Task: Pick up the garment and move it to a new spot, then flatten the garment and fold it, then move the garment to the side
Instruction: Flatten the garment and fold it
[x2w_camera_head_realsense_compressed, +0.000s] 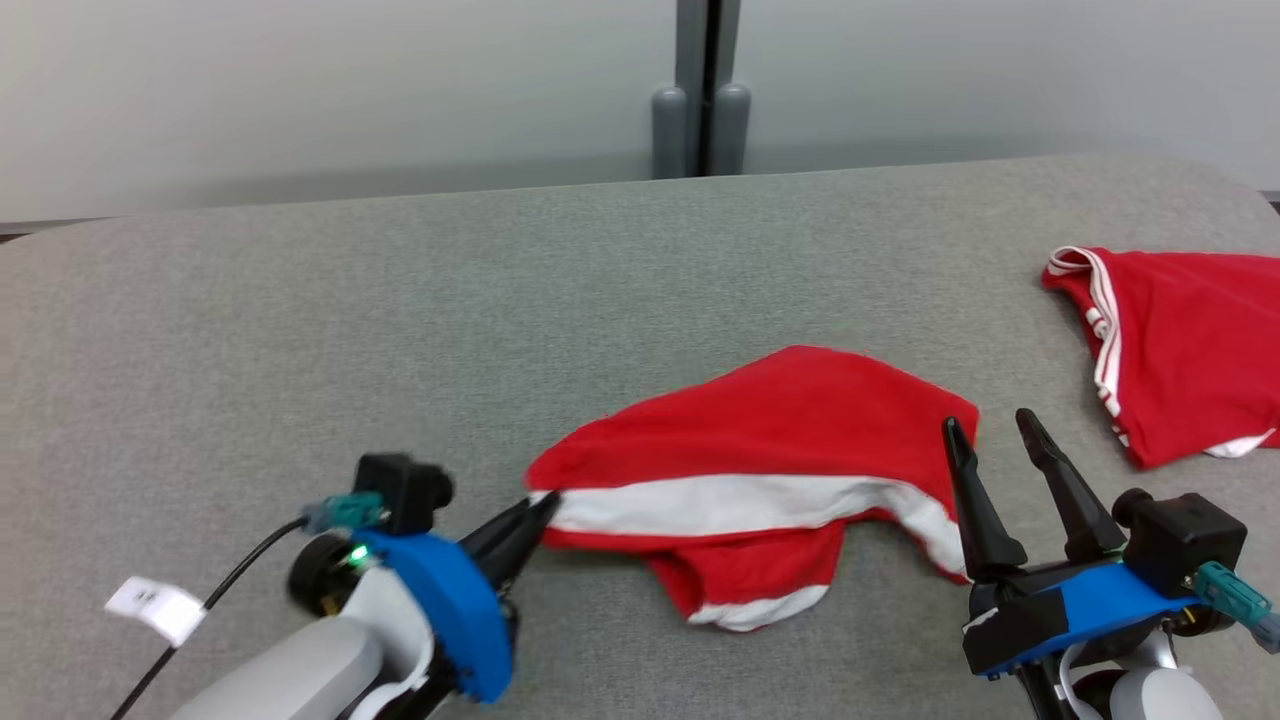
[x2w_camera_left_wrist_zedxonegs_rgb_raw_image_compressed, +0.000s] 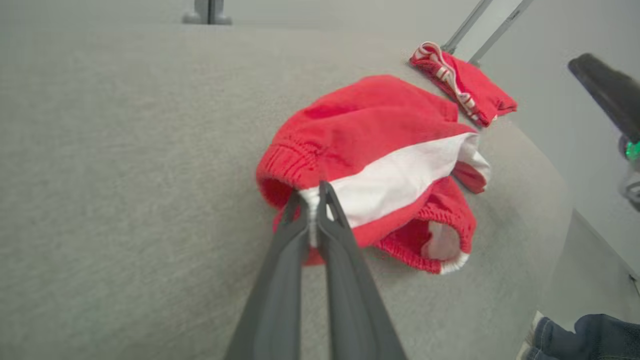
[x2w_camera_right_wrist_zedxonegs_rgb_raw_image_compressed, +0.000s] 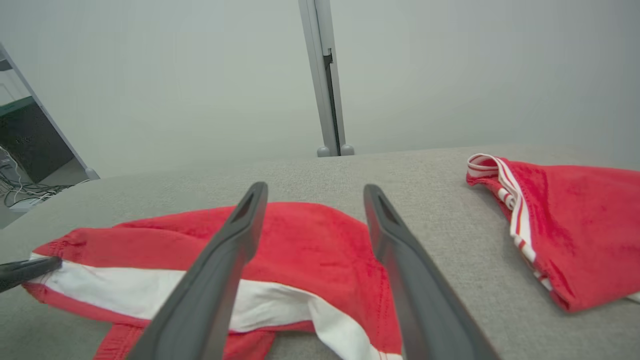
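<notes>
The garment (x2w_camera_head_realsense_compressed: 770, 440) is a pair of red shorts with a white side stripe, lying rumpled on the grey table near its front middle. My left gripper (x2w_camera_head_realsense_compressed: 545, 508) is shut on the garment's left end at the waistband, where the white stripe (x2w_camera_left_wrist_zedxonegs_rgb_raw_image_compressed: 395, 175) begins; its fingertips (x2w_camera_left_wrist_zedxonegs_rgb_raw_image_compressed: 320, 192) pinch the cloth. My right gripper (x2w_camera_head_realsense_compressed: 990, 425) stands open over the garment's right end, its fingers (x2w_camera_right_wrist_zedxonegs_rgb_raw_image_compressed: 235, 235) apart above the red cloth (x2w_camera_right_wrist_zedxonegs_rgb_raw_image_compressed: 310, 240) and holding nothing.
A second red garment with white trim (x2w_camera_head_realsense_compressed: 1180, 345) lies at the table's right edge (x2w_camera_right_wrist_zedxonegs_rgb_raw_image_compressed: 565, 225). The grey padded table (x2w_camera_head_realsense_compressed: 400, 330) runs wide to the left and back. A grey post (x2w_camera_head_realsense_compressed: 702, 90) stands behind the far edge.
</notes>
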